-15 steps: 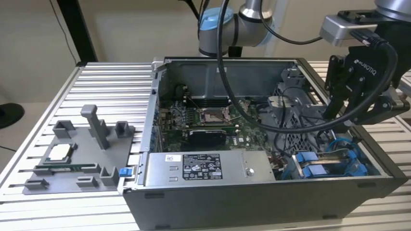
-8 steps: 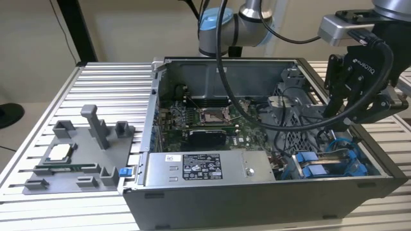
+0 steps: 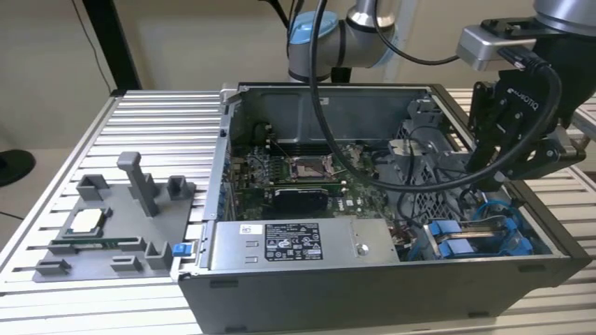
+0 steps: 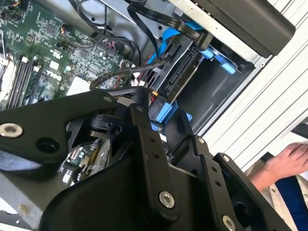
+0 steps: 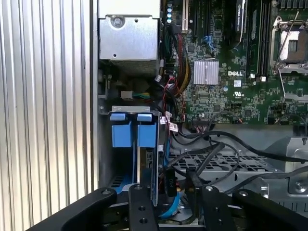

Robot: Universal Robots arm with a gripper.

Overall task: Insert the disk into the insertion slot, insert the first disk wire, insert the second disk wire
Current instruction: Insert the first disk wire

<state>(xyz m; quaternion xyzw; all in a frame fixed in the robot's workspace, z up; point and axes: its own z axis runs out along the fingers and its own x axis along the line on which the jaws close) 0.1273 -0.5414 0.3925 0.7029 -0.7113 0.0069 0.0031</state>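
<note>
A grey jointed robot arm with a pale blue joint cap [image 3: 315,31] arches in from the far side in the exterior view. Its wrist bends down at the exterior view's right, carrying a black metal linkage gripper [image 3: 493,178] that points downward, slightly tilted.

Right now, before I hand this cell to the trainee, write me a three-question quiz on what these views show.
1. True or false: the gripper hangs over the grey fixture tray.
2. The tabs at the insertion slot are: A red, B blue, C yellow.
3. In the second wrist view, what shows past the computer case, by the slotted table?
Key: 1 false, it hangs at the case's end on the exterior view's right; 2 B; 3 a person's hand.
</note>
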